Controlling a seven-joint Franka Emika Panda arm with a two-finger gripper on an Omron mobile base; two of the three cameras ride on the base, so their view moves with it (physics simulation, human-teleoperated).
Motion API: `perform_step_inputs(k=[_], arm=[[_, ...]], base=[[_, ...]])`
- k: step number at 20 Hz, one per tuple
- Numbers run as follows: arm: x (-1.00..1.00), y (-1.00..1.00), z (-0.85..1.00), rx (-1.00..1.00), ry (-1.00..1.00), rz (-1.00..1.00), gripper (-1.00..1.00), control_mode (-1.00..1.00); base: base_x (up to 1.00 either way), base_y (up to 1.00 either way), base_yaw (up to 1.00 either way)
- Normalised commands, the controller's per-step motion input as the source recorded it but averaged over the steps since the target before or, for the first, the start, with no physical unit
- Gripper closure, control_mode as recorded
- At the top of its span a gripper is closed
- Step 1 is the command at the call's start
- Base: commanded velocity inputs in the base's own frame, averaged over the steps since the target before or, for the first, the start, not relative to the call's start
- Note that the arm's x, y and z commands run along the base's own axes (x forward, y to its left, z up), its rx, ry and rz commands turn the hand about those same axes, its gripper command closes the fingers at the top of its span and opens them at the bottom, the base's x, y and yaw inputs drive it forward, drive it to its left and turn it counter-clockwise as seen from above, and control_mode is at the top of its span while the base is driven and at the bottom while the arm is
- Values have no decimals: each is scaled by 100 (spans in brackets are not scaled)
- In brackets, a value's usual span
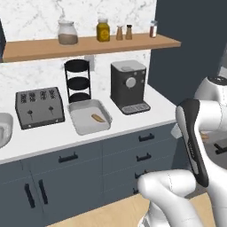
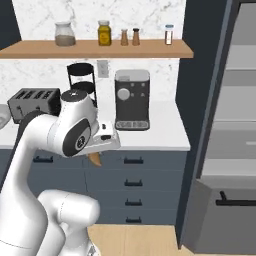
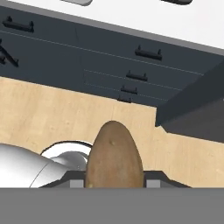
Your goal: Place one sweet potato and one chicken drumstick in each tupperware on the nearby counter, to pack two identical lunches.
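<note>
Hand view first: the end effector (image 3: pixel 113 183) is clamped narrow on a smooth brown piece (image 3: pixel 113 153) that tapers to a rounded tip and sits between both jaws. From the right base view its orange-brown point hangs below the hand in front of the drawers (image 2: pixel 132 172). I take it for a sweet potato, though I would not swear to it. It is off the worktop (image 1: pixel 48 137), out over the floor.

One tupperware (image 1: pixel 79 122) sits near the middle of the worktop, between the toaster (image 1: pixel 39 107) and the coffee machine (image 1: pixel 128 86), with a slim tan-orange sweet potato (image 1: pixel 98 118) already in it. A pale rounded rim (image 1: pixel 3 128) at the worktop's left end may be the second container.

The risks, as I see them: the piece is smooth and tapered and could slide out of the grip on the way across. If it is a sweet potato and goes into the nearer container, that lunch gets two. A low carry could also knock it on the worktop's front edge.
</note>
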Motion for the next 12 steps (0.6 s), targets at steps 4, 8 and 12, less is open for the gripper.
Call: perform_step_inputs(k=[4,8,12], arm=[[0,0,0,0,0,0,100,100],[0,0,0,0,0,0,100,100],[0,0,0,0,0,0,100,100]], base=[[0,100,20],[9,100,32],[26,100,31]])
